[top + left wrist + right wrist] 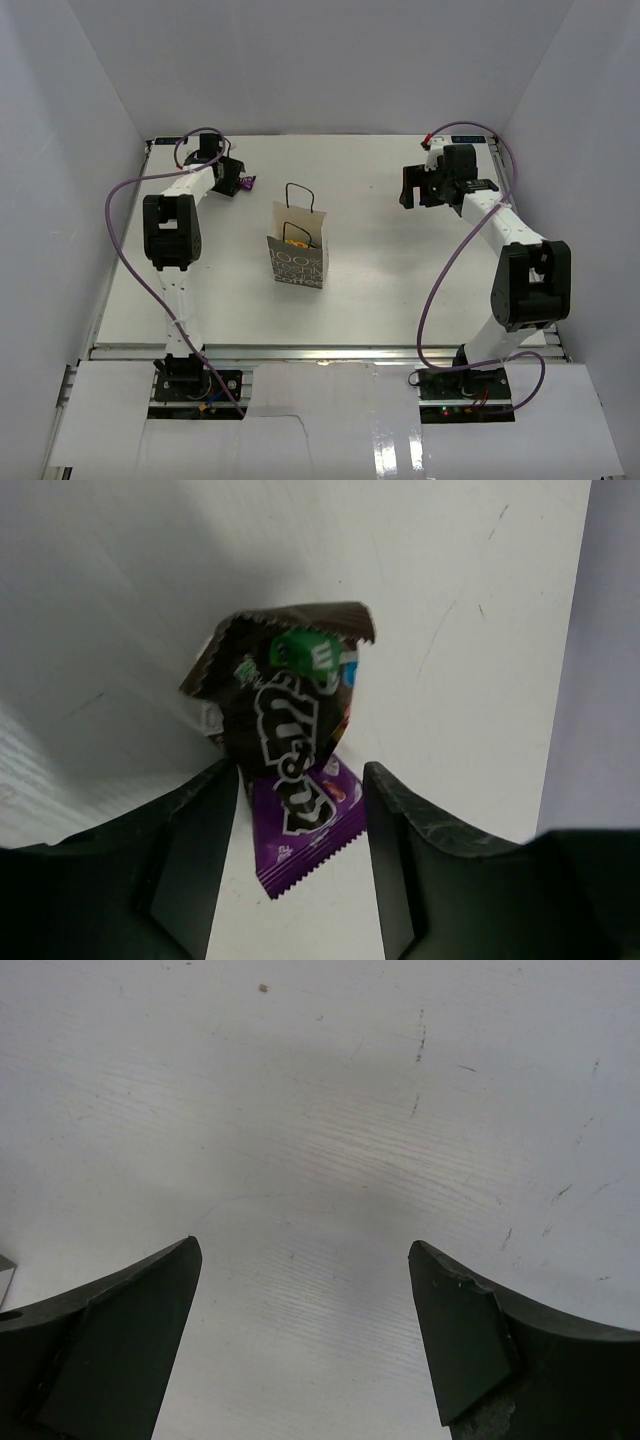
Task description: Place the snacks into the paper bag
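Note:
One dark snack lies at the table's far left: a packet, brown at one end and purple at the other. It shows as a small purple spot in the top view point(248, 183). My left gripper point(300, 815) is open, its fingers either side of the packet's near end with gaps showing; it also shows in the top view point(238, 182). The paper bag point(298, 262) stands upright mid-table, with a yellow snack point(295, 241) showing in its mouth. My right gripper point(305, 1270) is open and empty over bare table at the far right point(410, 190).
White walls close the table on the left, back and right; the left gripper is near the back-left corner. The bag's black loop handles point(299, 190) stick up above its mouth. Purple cables loop beside both arms.

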Robot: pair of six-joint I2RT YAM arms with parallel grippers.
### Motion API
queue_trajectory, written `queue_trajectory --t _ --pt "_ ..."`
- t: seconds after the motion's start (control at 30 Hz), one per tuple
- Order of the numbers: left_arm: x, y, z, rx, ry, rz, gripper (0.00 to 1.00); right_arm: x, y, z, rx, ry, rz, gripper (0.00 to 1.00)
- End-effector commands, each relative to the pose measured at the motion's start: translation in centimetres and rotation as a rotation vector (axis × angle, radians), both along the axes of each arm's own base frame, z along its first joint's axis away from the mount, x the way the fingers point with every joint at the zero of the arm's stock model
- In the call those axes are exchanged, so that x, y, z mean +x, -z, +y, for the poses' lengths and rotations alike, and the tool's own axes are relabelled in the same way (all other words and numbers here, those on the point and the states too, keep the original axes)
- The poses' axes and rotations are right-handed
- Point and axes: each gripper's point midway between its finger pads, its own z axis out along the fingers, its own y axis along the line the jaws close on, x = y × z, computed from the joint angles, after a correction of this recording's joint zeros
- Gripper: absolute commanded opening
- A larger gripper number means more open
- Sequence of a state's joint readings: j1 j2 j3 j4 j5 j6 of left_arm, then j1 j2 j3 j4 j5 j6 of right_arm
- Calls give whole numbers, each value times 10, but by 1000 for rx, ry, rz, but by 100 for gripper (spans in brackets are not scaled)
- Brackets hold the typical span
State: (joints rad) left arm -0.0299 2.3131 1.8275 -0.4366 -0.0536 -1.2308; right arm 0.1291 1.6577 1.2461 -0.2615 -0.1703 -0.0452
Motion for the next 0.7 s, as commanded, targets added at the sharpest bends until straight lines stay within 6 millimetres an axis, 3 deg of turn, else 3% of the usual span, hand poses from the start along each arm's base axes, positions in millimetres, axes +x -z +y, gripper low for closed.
queue_trajectory --t 0.0,0.2,0.33,0.37,0.4,0.43,0.47,0.5,0.53,0.57,0.6,0.63,0.67 --pt "0 -2 3 5 -19 45 62 14 -23 -2 12 34 -70 90" --pt "-2 5 3 17 4 60 43 11 -23 -6 14 51 -65 90" --pt "6 -29 2 85 112 -48 33 11 -23 -5 22 45 -64 90" --pt "6 -40 -4 88 167 -87 32 11 -24 -5 23 41 -65 90" --pt "14 -79 -9 106 217 -211 30 11 -25 -4 24 38 -67 90" --pt "3 -77 -13 150 312 -231 28 11 -25 -4 28 33 -67 90" --pt "-2 -92 -23 145 389 -287 24 11 -25 -3 28 27 -68 90" --pt "-6 -140 -24 212 444 -416 24 11 -24 -1 32 21 -64 90" --pt "-14 -157 -29 231 488 -478 23 10 -23 0 38 12 -62 90" --pt "-31 -153 -38 228 553 -521 21 10 -24 2 41 3 -64 90" --pt "-50 -201 -42 286 605 -650 21 8 -25 5 52 -18 -59 90" --pt "-65 -217 -48 303 646 -722 21 8 -25 7 56 -35 -59 90" --pt "-88 -197 -52 292 685 -707 21 7 -27 10 61 -55 -62 90"
